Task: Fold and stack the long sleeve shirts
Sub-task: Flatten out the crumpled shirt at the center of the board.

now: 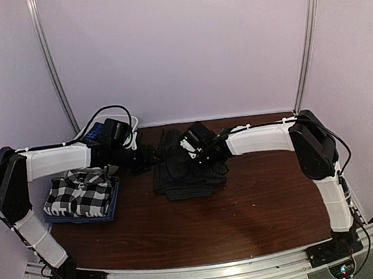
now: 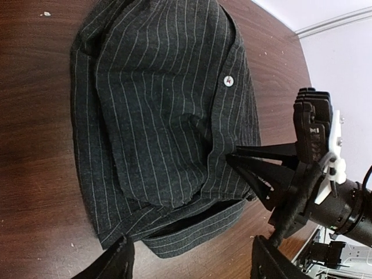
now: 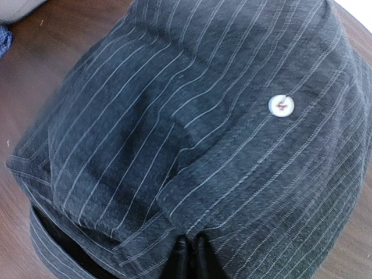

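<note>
One pinstriped shirt (image 1: 184, 170) is pinched by the right tool (image 3: 187, 256), the left tool (image 2: 192, 258) held apart toward the checked shirt (image 1: 78, 192).

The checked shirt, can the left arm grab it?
Probably yes: the checked shirt lies uncovered close beside the left arm, and the left gripper, open and holding nothing, hovers just past it by the pinstriped shirt.

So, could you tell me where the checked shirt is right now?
Top view: the checked shirt lies folded on the blue shirt at the table's left, left of the pinstriped shirt.
</note>
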Robot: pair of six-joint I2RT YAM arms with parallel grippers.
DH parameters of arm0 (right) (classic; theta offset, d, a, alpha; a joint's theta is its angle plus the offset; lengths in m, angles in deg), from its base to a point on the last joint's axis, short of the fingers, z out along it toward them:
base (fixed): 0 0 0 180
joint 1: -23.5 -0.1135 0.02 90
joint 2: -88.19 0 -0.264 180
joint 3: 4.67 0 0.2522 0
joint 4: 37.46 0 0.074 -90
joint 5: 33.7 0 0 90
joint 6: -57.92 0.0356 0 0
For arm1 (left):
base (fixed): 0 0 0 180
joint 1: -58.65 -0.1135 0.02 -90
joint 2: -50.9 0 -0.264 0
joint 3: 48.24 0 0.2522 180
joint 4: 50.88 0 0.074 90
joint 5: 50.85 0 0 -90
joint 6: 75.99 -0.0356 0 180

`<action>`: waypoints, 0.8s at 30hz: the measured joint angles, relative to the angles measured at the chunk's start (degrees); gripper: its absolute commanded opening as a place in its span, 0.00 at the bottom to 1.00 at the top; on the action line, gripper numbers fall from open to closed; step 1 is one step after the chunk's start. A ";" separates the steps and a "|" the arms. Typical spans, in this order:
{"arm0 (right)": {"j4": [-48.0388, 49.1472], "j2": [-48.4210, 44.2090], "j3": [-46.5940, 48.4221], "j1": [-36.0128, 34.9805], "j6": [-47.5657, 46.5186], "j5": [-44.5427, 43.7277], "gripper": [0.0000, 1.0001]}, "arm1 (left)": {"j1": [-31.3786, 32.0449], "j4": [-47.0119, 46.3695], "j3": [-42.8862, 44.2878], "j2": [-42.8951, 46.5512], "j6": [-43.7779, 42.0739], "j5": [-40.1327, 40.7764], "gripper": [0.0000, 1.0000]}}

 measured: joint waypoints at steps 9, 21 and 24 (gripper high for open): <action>-2.51 0.00 6.21 4.04 3.52 -2.01 0.00 | 1.27 -2.08 -0.39 -0.24 -0.37 -1.81 0.60; -4.20 -5.33 -2.19 17.77 9.38 -9.75 0.00 | 8.07 -3.32 11.45 -14.82 -2.25 -4.83 0.45; -4.98 -10.71 -8.57 19.28 10.16 -11.63 0.00 | 9.75 -4.13 14.14 -19.19 -2.40 -5.77 0.42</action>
